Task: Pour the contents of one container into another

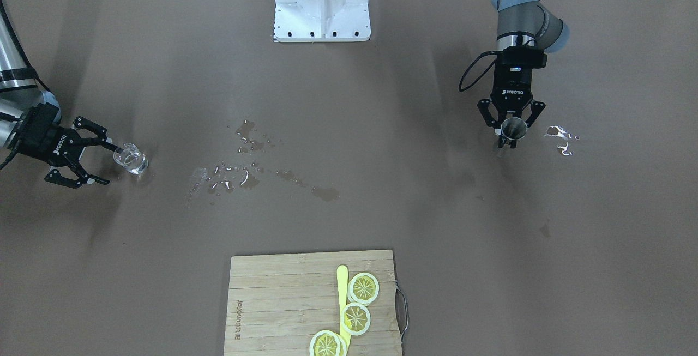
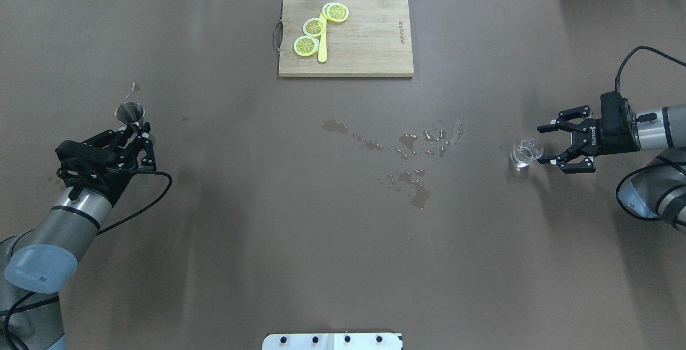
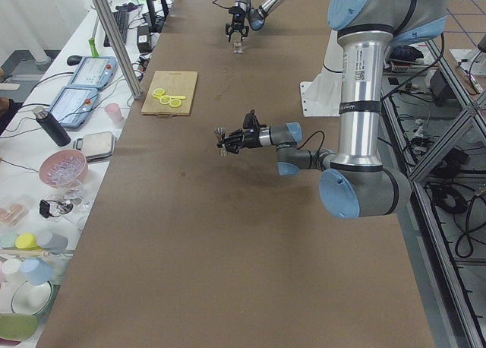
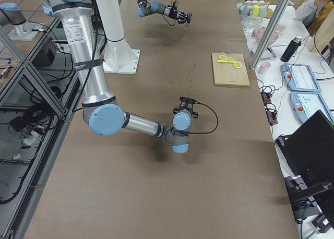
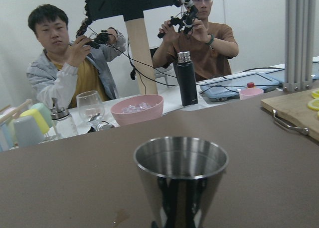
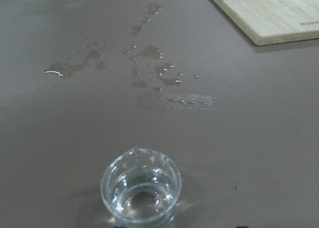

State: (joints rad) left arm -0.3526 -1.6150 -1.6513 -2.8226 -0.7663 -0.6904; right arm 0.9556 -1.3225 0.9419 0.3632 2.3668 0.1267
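While the left tool (image 1: 509,136) pinches a steel cup (image 1: 514,126), right tool (image 2: 543,145) spread wide, small glass (image 2: 524,154) just ahead.

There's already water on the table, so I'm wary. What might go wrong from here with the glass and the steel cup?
1. The right claw is open with the glass only at its fingertips. Closing may nudge or tip it, and it holds water.
2. The left claw holds the cup far across the table. The spilled water in between suggests that pouring here splashes easily.
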